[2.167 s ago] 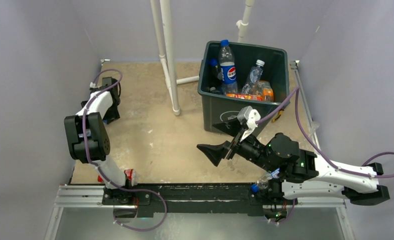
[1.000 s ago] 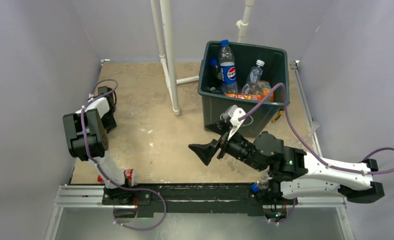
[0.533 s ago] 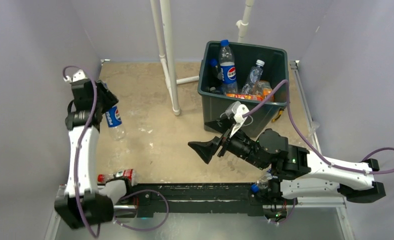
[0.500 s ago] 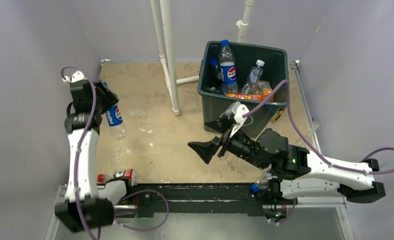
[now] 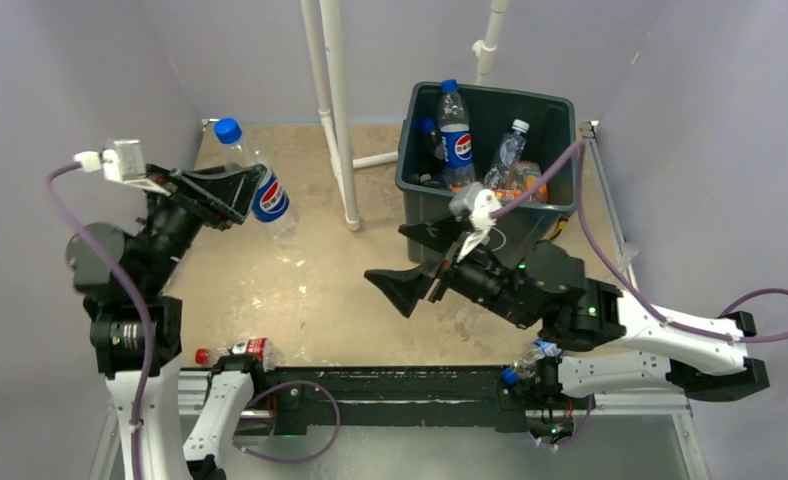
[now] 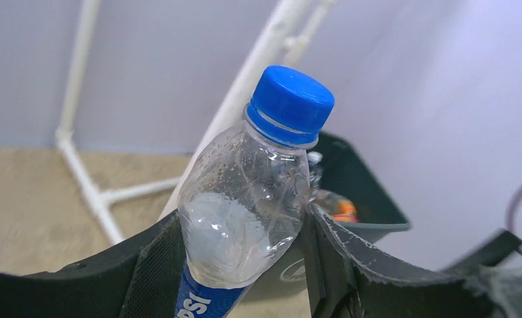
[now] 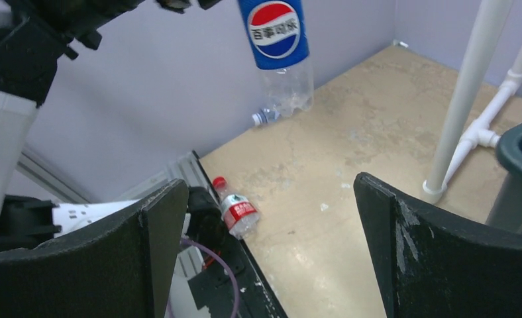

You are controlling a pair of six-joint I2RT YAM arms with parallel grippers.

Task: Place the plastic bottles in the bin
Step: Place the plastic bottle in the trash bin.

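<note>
My left gripper (image 5: 245, 190) (image 6: 242, 222) is shut on a clear Pepsi bottle (image 5: 260, 190) (image 6: 245, 212) with a blue cap, held high above the left part of the floor; its label also hangs in the right wrist view (image 7: 275, 40). The dark bin (image 5: 560, 110) (image 6: 358, 192) stands at the back right with several bottles (image 5: 456, 130) inside. My right gripper (image 5: 410, 262) (image 7: 271, 189) hovers open and empty in front of the bin. A red-labelled bottle (image 5: 240, 352) (image 7: 237, 211) lies by the left base, and another bottle (image 5: 530, 358) by the right base.
White pipes (image 5: 338, 110) rise from the floor left of the bin. A small clear bottle (image 7: 265, 118) lies against the left wall. The black base rail (image 5: 390, 385) runs along the near edge. Purple-grey walls close in both sides.
The left arm has swung up and rightward, carrying the Pepsi bottle from low by the left wall to high in the air. The right gripper shifted slightly up and left, still open.
</note>
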